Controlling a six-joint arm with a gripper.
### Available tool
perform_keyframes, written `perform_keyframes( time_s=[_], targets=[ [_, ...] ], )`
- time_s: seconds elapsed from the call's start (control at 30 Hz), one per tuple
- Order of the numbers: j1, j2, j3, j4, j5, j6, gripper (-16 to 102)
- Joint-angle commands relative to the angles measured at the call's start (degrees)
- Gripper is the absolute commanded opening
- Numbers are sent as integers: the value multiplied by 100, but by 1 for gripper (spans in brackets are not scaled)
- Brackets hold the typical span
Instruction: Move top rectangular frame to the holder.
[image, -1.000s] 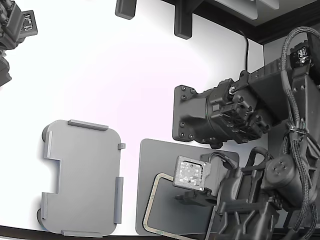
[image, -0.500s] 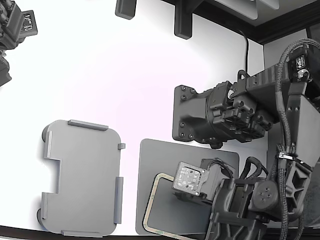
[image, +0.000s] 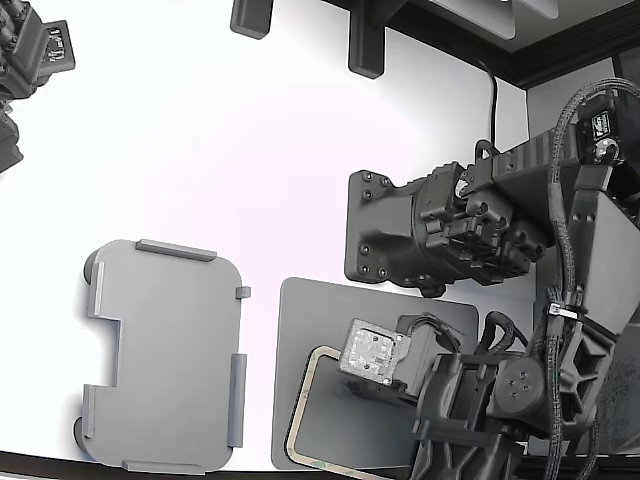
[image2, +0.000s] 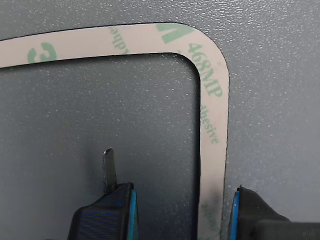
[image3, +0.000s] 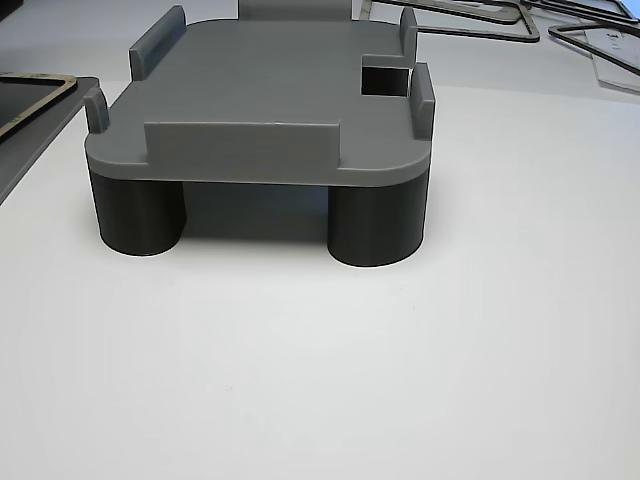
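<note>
Exterior view: the top rectangular frame lies flat on a dark grey mat at the lower middle, partly under the arm, while the holder sits apart on the white tabletop toward the exterior view's left, with nothing between them. A black mounting block stands just beyond the mat. Wrist view: the claw hangs open just over the mat, its two fingers straddling one long side of the frame near a rounded corner, a thin metal blade on the inner finger. The frame looks like thin adhesive tape liner, so probably very light, floppy and easily creased; it likely needs lifting by its edge near that corner. Other view: the holder stands on round feet with raised edge tabs, its top bare; more frames lie behind it.
</note>
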Motion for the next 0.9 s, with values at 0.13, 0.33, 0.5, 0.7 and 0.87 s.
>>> perform_keyframes(
  time_s=[0.13, 0.33, 0.5, 0.7, 0.87],
  targets=[
    [-220, 185, -9, -9, -44, -18, 68],
    [-246, 246, 132, -141, -44, -44, 67],
    [-264, 281, 272, -290, -53, -44, 65],
    [-290, 387, 396, -272, -70, -35, 63],
    [-290, 448, 519, -316, -79, -44, 58]
  ],
)
